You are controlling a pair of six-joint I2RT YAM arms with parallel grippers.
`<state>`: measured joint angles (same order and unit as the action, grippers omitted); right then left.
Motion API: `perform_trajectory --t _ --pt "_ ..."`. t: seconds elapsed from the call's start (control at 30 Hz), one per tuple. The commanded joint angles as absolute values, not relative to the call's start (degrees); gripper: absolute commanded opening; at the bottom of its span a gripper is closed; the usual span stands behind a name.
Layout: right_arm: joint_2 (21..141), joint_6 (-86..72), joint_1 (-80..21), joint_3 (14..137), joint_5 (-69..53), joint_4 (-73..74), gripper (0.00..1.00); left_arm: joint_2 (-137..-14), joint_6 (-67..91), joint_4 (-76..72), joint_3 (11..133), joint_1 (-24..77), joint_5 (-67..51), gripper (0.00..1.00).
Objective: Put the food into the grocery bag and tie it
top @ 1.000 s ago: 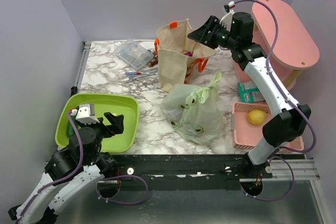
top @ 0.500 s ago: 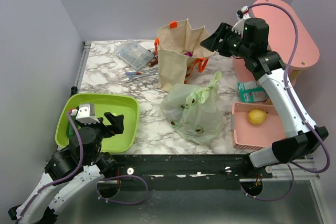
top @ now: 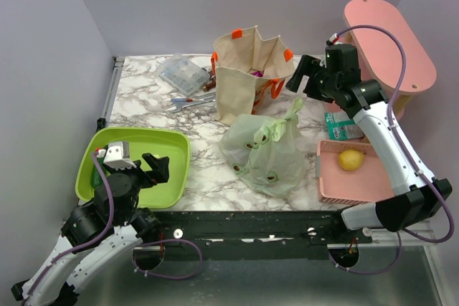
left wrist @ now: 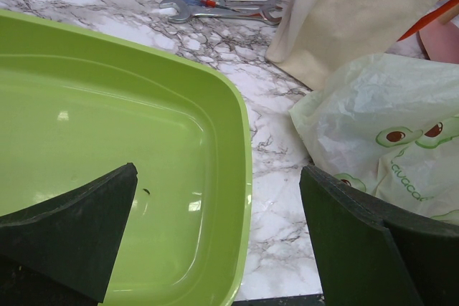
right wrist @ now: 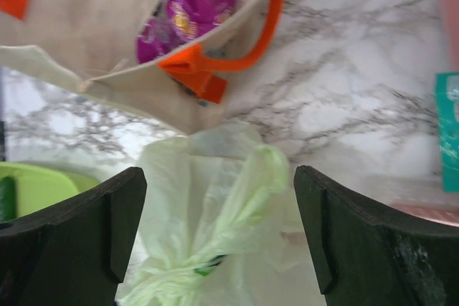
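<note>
The light green grocery bag with avocado prints stands on the marble table, its handles knotted at the top. It also shows in the right wrist view and the left wrist view. My right gripper is open and empty, high above and behind the bag's knot. A yellow lemon lies in the pink basket. My left gripper is open and empty over the green tray. A green cucumber lies in the tray.
A beige tote with orange handles stands behind the bag, purple packets inside. A clear plastic box and wrenches lie at the back left. A pink rounded shelf and a teal packet stand at the right.
My right arm has swung right and lowered from over the tote toward the back right of the bag. The left arm and the bag have not moved.
</note>
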<state>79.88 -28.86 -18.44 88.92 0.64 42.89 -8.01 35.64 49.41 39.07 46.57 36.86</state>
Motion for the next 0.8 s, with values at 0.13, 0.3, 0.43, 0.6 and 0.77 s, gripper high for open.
perform_trajectory --t 0.13,0.3,0.43,0.6,0.77 --pt "80.1 -30.8 -18.6 84.9 21.6 51.4 1.0 -7.8 35.7 48.9 39.3 46.3 36.9 0.98" --pt "82.4 -32.5 -18.7 82.5 27.1 52.2 1.0 -7.7 35.6 48.9 39.3 46.3 36.8 0.98" --pt "82.5 -33.2 -18.6 79.8 29.7 50.2 1.0 -7.8 35.7 48.9 39.3 46.3 36.7 0.98" --pt "85.3 -35.4 -18.6 78.3 38.2 50.2 1.0 -7.6 35.7 48.9 39.3 46.2 36.6 0.98" --pt "91.7 -38.1 -18.7 79.7 42.7 54.5 1.0 -7.4 35.7 48.8 39.3 46.3 36.7 0.98"
